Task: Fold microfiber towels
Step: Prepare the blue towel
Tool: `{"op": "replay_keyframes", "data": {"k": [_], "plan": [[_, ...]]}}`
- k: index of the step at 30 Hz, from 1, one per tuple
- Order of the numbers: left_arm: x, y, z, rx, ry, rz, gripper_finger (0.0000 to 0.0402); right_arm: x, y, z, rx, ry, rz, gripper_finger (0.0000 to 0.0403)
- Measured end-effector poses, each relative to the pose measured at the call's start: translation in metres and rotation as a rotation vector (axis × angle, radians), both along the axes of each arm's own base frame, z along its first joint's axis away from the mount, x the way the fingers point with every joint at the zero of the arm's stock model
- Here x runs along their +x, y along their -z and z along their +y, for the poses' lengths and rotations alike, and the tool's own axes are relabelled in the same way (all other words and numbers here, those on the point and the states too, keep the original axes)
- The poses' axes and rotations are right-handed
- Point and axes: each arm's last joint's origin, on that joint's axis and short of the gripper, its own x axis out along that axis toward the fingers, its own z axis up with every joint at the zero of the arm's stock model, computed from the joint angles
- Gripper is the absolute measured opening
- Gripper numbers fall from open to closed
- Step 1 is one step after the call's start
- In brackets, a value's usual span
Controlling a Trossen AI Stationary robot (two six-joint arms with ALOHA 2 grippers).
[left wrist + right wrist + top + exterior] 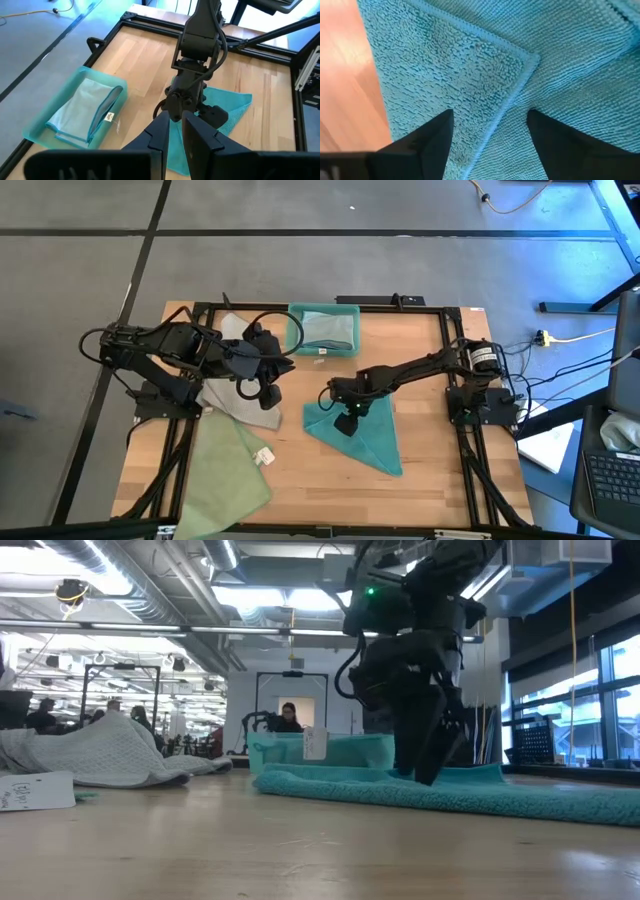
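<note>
A teal microfiber towel (372, 442) lies folded into a triangle at the table's middle. My right gripper (490, 120) points steeply down over its far part, open, with one finger on either side of an upper layer's hemmed corner (526, 61). My left gripper (174, 135) hangs raised above a crumpled grey towel (235, 408) at the table's left, its fingers nearly together with nothing between them. A pale green towel (225, 472) with a white tag lies flat at the near left. My right gripper has its fingertips (428, 772) down at the teal towel's top surface, either side of the folded-over corner. Whether they touch the cloth, I cannot tell. Nothing is pinched between them.
A teal plastic bin (296, 320) stands at the far middle with a folded pale blue-green towel (328, 330) inside. Black frame rails (455, 380) run along the table's sides. Bare wood lies between the green and teal towels. People show in the room beyond.
</note>
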Motion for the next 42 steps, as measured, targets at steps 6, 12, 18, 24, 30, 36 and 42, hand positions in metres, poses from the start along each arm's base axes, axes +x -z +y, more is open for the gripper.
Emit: {"op": "replay_keyframes", "data": {"k": [6, 12, 18, 24, 30, 36, 42], "plan": [[0.000, 0.000, 0.000, 0.000, 0.000, 0.000, 0.0043, 0.002, -0.002, 0.000, 0.005, 0.045, 0.005, 0.0236], [0.000, 0.000, 0.000, 0.000, 0.000, 0.000, 0.0043, 0.014, -0.016, 0.002, -0.025, 0.046, -0.059, 0.0195], [0.000, 0.000, 0.000, 0.000, 0.001, 0.000, 0.0043, 0.012, -0.012, 0.002, -0.092, 0.072, -0.048, 0.0169], [0.000, 0.000, 0.000, -0.001, 0.001, 0.000, 0.0043, 0.009, 0.000, 0.002, -0.037, 0.162, -0.035, 0.0168], [0.000, 0.000, -0.001, -0.042, 0.027, 0.003, 0.0043, 0.014, 0.001, 0.003, 0.004, 0.234, -0.061, 0.0174], [0.000, 0.000, -0.002, -0.067, 0.018, -0.002, 0.0043, 0.014, 0.001, 0.008, 0.006, 0.298, -0.053, 0.0174], [0.000, 0.000, -0.001, -0.128, -0.029, -0.023, 0.0043, 0.013, 0.001, 0.020, -0.026, 0.271, -0.062, 0.0174]]}}
